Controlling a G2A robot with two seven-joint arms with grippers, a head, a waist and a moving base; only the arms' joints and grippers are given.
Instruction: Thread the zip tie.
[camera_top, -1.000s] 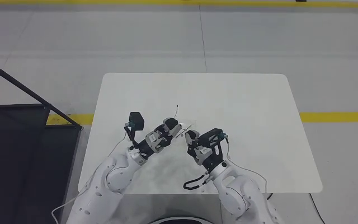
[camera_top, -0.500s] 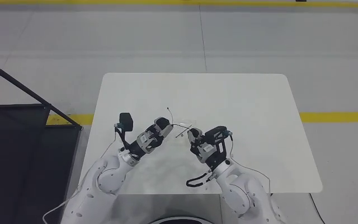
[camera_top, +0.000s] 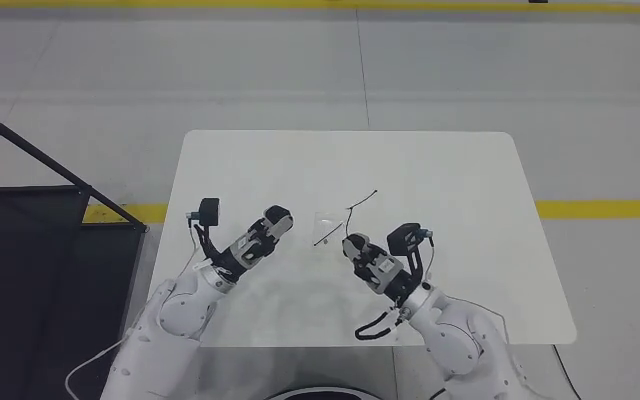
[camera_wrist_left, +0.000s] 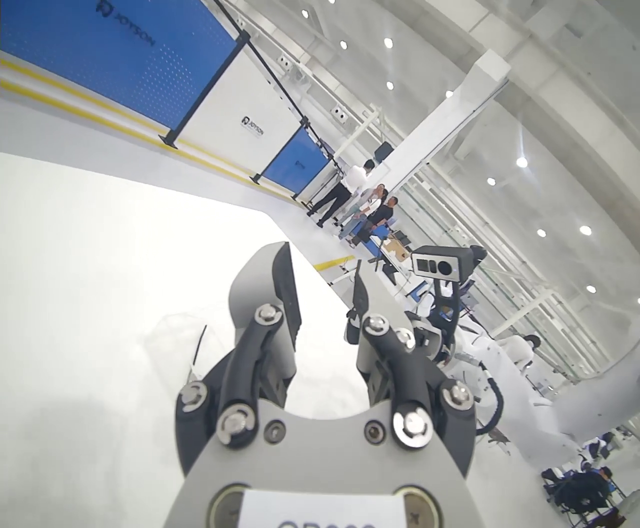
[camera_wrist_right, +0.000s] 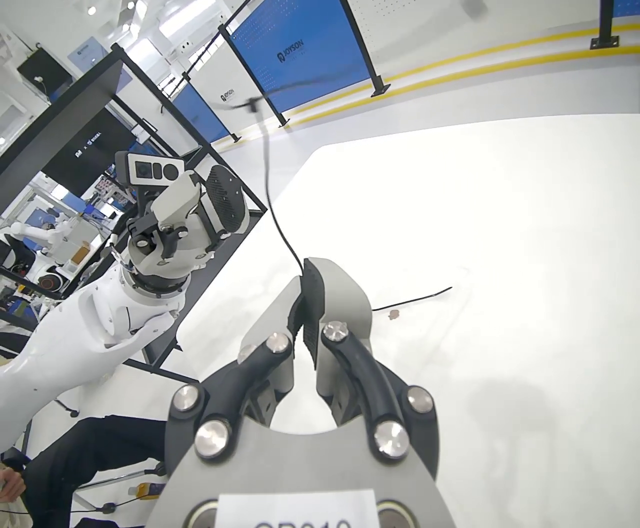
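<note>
Table (camera_top: 470, 190), zip tie (camera_top: 362, 200) in right pincer (camera_top: 351, 242)

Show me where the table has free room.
Free: the far half of the table beyond both claws, and its right side past the right claw. Crowded: between left claw and right claw, where a loose zip tie lies.

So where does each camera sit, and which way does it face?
Top view: overhead, looking down at the table; left gripper and right gripper show.
Left wrist view: on that wrist, facing across the table past its open fingers.
Right wrist view: on that wrist, facing past its fingers shut on the zip tie.
Shared: top and right wrist views show the zip tie.
</note>
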